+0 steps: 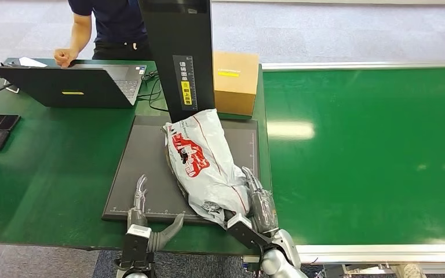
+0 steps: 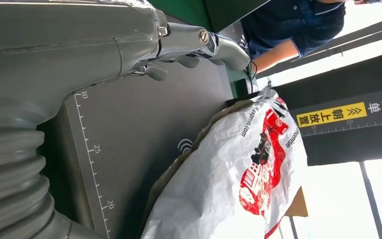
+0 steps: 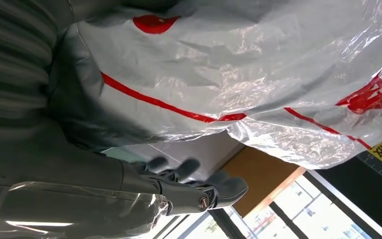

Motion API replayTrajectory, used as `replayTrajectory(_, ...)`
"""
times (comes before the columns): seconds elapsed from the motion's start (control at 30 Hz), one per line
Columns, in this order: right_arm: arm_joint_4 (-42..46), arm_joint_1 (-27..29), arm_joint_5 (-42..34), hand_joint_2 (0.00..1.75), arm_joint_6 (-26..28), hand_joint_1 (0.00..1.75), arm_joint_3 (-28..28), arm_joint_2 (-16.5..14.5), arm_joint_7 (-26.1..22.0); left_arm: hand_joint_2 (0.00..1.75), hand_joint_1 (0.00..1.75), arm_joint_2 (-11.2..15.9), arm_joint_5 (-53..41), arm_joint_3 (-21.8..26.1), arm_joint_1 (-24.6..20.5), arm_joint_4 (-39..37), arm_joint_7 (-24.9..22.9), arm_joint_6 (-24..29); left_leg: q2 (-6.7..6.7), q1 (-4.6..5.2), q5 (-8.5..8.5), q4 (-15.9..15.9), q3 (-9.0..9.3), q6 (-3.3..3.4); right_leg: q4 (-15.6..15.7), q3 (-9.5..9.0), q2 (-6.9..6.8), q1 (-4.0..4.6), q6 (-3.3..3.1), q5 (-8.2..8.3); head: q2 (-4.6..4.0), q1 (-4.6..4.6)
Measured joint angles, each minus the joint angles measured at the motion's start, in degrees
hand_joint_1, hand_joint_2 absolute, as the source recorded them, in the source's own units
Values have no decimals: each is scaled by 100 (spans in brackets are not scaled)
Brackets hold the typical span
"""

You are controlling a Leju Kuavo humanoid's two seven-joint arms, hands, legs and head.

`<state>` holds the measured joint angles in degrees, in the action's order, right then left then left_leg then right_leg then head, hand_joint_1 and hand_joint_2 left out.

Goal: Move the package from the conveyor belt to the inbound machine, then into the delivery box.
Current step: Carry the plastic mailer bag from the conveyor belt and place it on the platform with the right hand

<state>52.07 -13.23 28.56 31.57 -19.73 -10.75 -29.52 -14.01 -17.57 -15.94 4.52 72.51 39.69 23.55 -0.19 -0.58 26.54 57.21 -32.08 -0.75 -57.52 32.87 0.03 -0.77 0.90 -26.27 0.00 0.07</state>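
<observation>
The package lies on the dark ruled plate of the inbound machine, its far end against the foot of the machine's black upright column and its near end hanging towards the plate's front right corner. The right robot hand sits at that near end, on the package's right side, touching the bag; its fingers show spread beside the plastic in the right wrist view, but whether they grip the bag I cannot tell. The left robot hand hovers released above the plate's front edge to the left of the package, fingers apart, clear of the bag.

The package is a bulging white-grey plastic mailer, crinkled and glossy, with red printed graphics, red stripes and some dark lettering.

Beyond the plate, a brown cardboard box stands just right of the column. The green conveyor belt runs to the right. On the green counter to the left stands an open laptop, with a person behind it.
</observation>
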Motion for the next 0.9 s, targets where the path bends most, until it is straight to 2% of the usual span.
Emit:
replayTrajectory(0.17, 324, 198, -1, 175, -7, 0, 14, -7, -55, 175, 0, -1, 25, -17, -52, -59, 24, -15, 0, 0, 0, 0, 0, 0, 0, 1, 0, 0, 0, 0, 0, -1)
replayTrajectory(0.53, 1970, 1036, -476, 175, -6, 0, 12, -5, -305, 175, 0, -5, 61, -17, -84, -111, 28, -69, 0, 0, 2, 0, -4, -1, 0, 4, 0, 0, 0, -2, 0, -1)
replayTrajectory(0.9, 2865, 1519, -681, 175, -172, 0, 19, -5, -189, 175, 0, -21, 22, -3, -108, -137, 35, -143, 0, 0, 2, 0, -3, -1, 0, 4, 1, 0, 0, -2, 0, 0)
